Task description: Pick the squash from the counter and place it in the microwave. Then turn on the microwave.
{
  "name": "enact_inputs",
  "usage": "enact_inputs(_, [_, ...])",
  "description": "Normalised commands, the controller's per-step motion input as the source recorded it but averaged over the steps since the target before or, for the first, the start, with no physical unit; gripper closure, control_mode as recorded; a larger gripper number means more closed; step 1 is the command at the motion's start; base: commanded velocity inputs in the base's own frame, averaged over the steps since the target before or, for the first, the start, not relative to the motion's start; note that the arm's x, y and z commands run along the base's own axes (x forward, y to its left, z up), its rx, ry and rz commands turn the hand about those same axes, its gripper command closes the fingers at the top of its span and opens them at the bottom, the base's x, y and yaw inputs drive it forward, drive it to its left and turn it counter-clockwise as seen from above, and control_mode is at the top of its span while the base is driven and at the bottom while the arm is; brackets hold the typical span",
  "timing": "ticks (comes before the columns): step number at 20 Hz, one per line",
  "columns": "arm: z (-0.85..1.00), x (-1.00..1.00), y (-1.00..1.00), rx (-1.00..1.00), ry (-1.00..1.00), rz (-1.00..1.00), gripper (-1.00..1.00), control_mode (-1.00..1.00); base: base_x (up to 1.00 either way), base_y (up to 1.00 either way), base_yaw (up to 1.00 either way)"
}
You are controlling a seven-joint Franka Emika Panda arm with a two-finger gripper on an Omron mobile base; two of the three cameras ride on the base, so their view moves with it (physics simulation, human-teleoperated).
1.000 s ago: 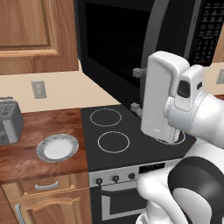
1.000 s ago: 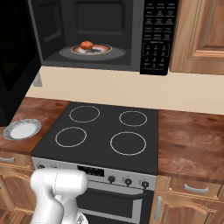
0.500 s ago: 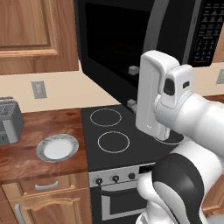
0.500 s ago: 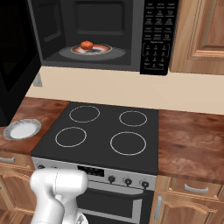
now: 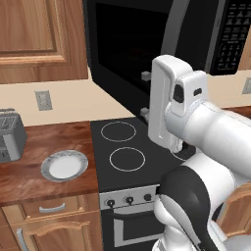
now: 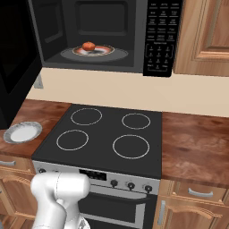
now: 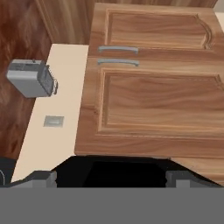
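Squash inside the open microwave, hand spread and empty.

The squash (image 6: 89,46) sits on a small plate on the round turntable inside the microwave (image 6: 103,36), whose door hangs open to the left and whose keypad (image 6: 159,38) is on the right. Below it lies the black stovetop (image 6: 105,138), with the wood-grain surface (image 6: 197,143) on either side. On the left stretch, a grey-rimmed white plate (image 5: 64,165) holds nothing, near a grey toaster (image 5: 11,136). The hand (image 7: 111,177) seems to face wooden cabinet doors (image 7: 159,103), its fingers wide apart with nothing between them.
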Motion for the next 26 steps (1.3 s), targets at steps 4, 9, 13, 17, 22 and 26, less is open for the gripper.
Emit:
enact_inputs(4, [-0.01, 0.16, 0.0, 0.0, 0.0, -0.05, -1.0, -1.0, 0.0, 0.0, 0.0])
enact_inputs(9, [0.0, 0.13, -0.04, 0.0, 0.0, -0.05, -1.0, -1.0, 0.0, 0.0, 0.0])
enact_inputs(13, [-0.01, 0.14, -0.07, 0.0, 0.0, -0.04, -1.0, -1.0, 0.0, 0.0, 0.0])
enact_inputs(17, [0.0, 0.11, -0.04, 0.0, 0.0, -0.03, -1.0, -1.0, 0.0, 0.0, 0.0])
enact_inputs(22, [0.0, 0.11, -0.08, 0.0, 0.0, -0.02, -1.0, -1.0, 0.0, 0.0, 0.0])
enact_inputs(26, [0.0, 0.09, -0.25, -0.01, 0.03, -0.06, -1.0, -1.0, 0.0, 0.0, 0.0])
